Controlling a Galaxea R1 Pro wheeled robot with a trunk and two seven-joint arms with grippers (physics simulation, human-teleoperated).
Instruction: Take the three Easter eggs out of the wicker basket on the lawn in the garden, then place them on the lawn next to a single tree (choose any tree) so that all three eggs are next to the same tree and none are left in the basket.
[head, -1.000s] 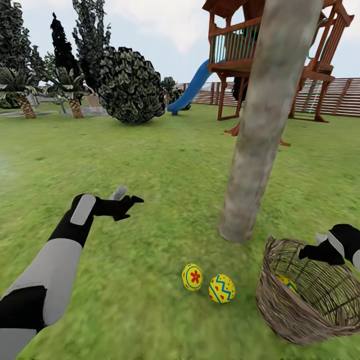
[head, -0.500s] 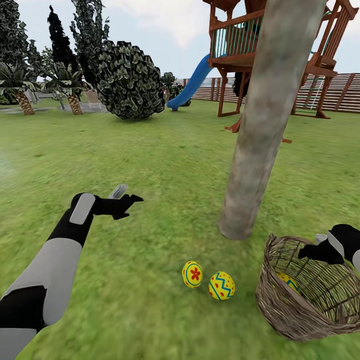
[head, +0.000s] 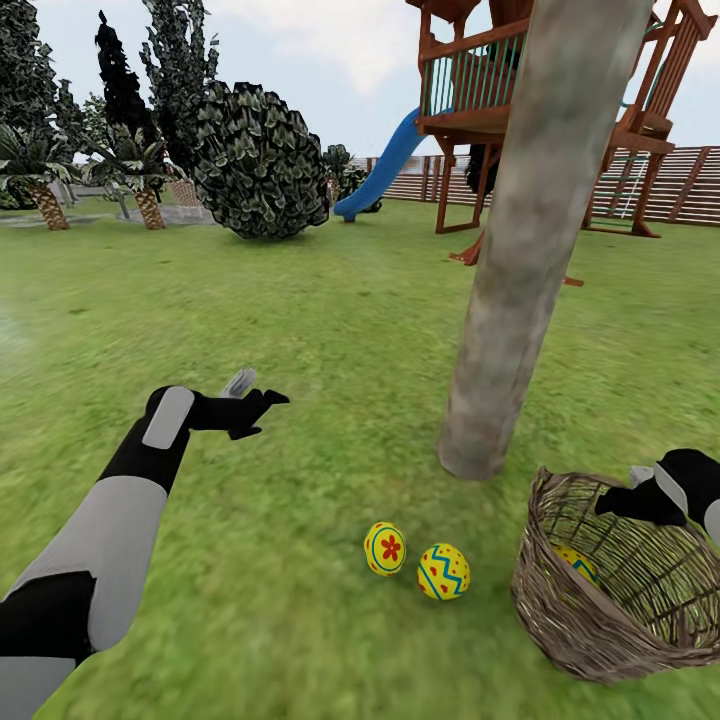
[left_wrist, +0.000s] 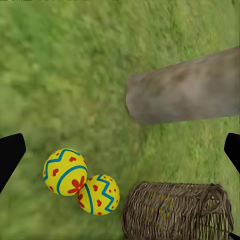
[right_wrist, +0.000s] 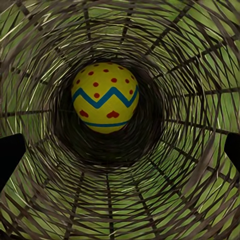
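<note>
Lawn (head: 300, 330), wicker basket (head: 560, 620) weave half-hiding third Easter egg (head: 578, 566)

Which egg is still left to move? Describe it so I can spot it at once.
Find the thick grey-brown tree trunk on the lawn; the upright wicker basket stands beside its base. The remaining egg sits deep inside that basket, seen through the weave. Unlike the two eggs on the grass, it is enclosed by twigs.

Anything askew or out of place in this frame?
No: the wicker basket is upright, with one egg inside. Two eggs lie close together on the lawn by the tree.
</note>
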